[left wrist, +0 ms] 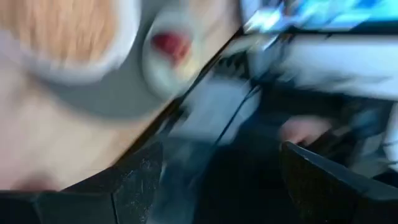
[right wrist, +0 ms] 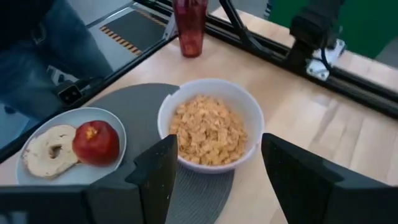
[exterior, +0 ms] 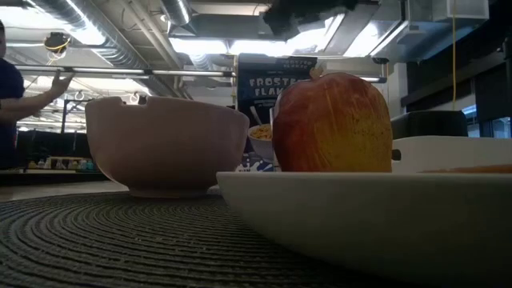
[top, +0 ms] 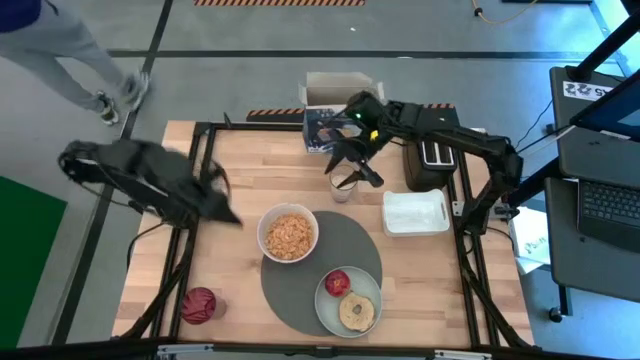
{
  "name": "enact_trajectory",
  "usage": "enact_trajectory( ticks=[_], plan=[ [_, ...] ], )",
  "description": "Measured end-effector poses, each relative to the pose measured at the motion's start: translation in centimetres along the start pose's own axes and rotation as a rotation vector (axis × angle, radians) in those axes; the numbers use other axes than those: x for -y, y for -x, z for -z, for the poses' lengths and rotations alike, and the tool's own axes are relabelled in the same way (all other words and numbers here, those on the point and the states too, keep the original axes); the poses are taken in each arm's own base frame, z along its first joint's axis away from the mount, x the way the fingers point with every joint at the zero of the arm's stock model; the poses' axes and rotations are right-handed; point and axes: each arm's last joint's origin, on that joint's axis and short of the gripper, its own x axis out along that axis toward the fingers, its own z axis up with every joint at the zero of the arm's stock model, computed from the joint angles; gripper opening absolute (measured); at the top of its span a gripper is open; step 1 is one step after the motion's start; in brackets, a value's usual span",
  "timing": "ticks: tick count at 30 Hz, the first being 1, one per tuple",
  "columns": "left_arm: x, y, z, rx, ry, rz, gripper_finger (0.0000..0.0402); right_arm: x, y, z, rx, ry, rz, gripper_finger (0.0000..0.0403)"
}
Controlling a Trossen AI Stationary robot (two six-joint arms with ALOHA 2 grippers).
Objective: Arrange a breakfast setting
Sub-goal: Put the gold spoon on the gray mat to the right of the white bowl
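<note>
The round dark-grey mat [top: 322,262] lies at the table's near middle. On it stand the white bowl [top: 288,233] full of cereal and the pale-green plate [top: 348,300] with the red apple [top: 337,282] and the bagel half [top: 357,312]. The small glass [top: 343,189] stands beyond the mat, and the blue cereal box [top: 323,127] stands at the far edge. My right gripper [top: 352,166] hangs open high above the table, empty in its wrist view [right wrist: 217,140]. My left gripper [top: 222,198] is open and empty [left wrist: 221,155] at the table's left. No spoon shows.
A black toaster [top: 435,155] and a white rectangular tray [top: 415,212] stand at the right. A dark red cup [top: 200,305] stands at the near left corner. A person [top: 70,50] stands beyond the far left corner. Bare wood lies left of the mat.
</note>
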Motion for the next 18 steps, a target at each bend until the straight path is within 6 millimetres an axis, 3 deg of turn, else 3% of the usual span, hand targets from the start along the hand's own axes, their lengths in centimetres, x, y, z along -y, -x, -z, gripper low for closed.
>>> enact_trajectory(
  ticks=[2, 5, 13, 18],
  plan=[
    [0.1, -2.1, 1.3, -0.112, 0.051, -0.085, 0.0309, -0.7, -0.1, 1.0, 0.011, -0.021, 0.010, 0.0233],
    [0.2, -3.8, 3.6, -0.263, 0.161, -0.160, 0.0309, -2.0, 0.2, 2.0, 0.030, -0.050, 0.033, 0.0233],
    [-0.2, -4.3, 9.6, -0.604, 0.382, -0.378, 0.0309, -3.8, 1.4, 2.5, 0.067, -0.046, 0.210, 0.0233],
    [-1.3, -4.8, 11.9, -0.635, 0.399, -0.538, 0.0309, -3.5, 1.7, 1.9, 0.104, -0.041, 0.272, 0.0233]
  ],
)
